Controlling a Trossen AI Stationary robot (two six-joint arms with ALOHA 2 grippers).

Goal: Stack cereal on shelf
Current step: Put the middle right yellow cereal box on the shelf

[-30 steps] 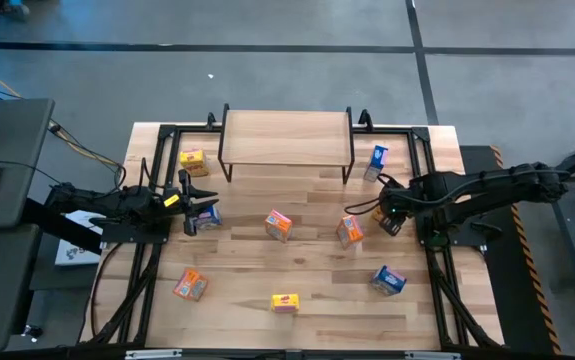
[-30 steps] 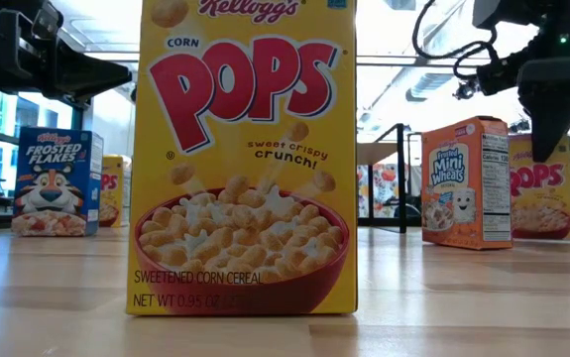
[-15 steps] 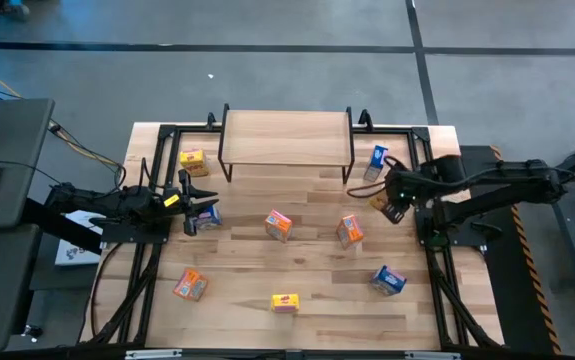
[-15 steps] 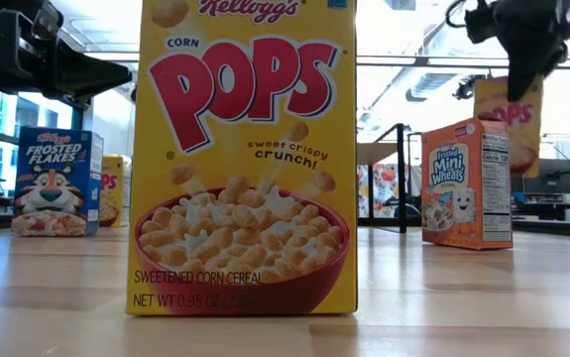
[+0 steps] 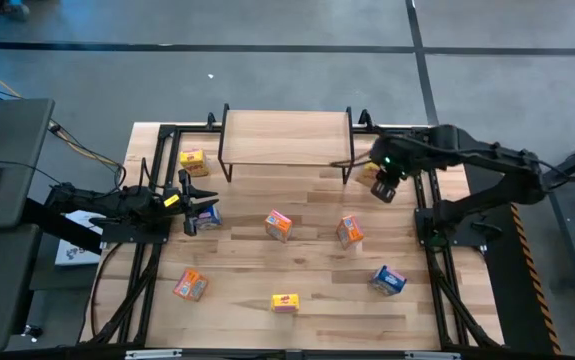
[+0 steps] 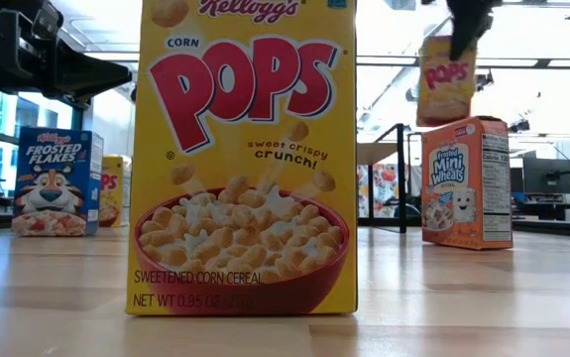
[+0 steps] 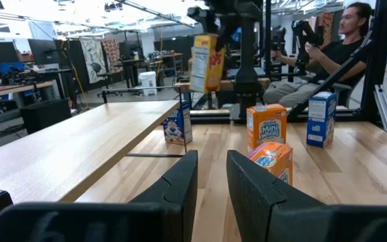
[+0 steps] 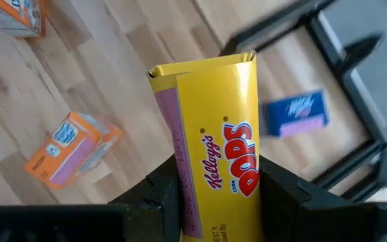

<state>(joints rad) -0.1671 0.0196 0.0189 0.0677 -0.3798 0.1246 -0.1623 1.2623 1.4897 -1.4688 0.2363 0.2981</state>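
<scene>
Lifted clear of the table and swung toward the shelf (image 5: 285,136) since a second ago, the right gripper (image 5: 382,186) clamps a yellow cereal box (image 8: 217,171) by the shelf's right end, next needing placement on the plank, while the left gripper (image 5: 205,203) waits, fingers parted.

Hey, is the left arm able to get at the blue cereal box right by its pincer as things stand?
Probably yes: the left pincer hangs open and empty right by the small blue cardboard cereal box, with nothing between them. The right pincer, far off, holds a yellow box.
</scene>
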